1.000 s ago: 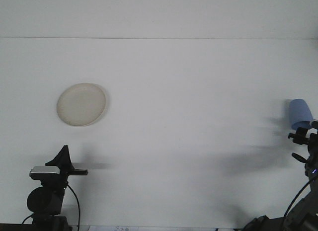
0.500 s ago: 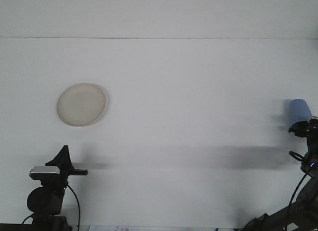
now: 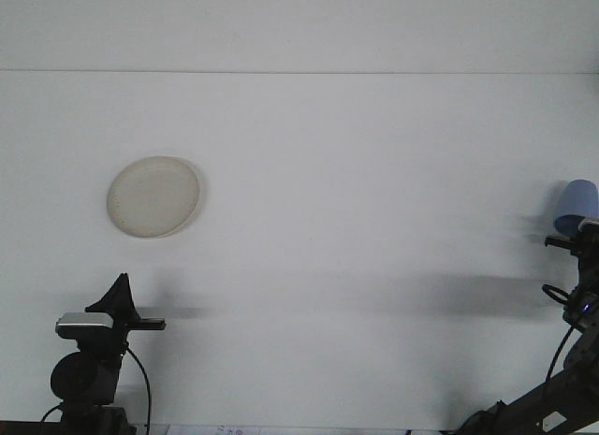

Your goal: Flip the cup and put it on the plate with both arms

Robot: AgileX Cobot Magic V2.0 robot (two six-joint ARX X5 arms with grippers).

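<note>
Front view: the small light-blue plastic cup [image 3: 577, 207] sits at the tip of the right pincer [image 3: 578, 237], at the far right edge, its wider end down and slightly tilted. Whether that pincer is clamped on it I cannot tell. The cup looks light, thin-walled and somewhat slick, so a gentle hold across its side wall near the middle should suit. The left pincer [image 3: 126, 313] rests low, its opening unclear. The round cream plastic plate [image 3: 153, 196] lies beyond it, well apart from the cup. The white counter [image 3: 356, 220] between them carries nothing in the way.
</note>
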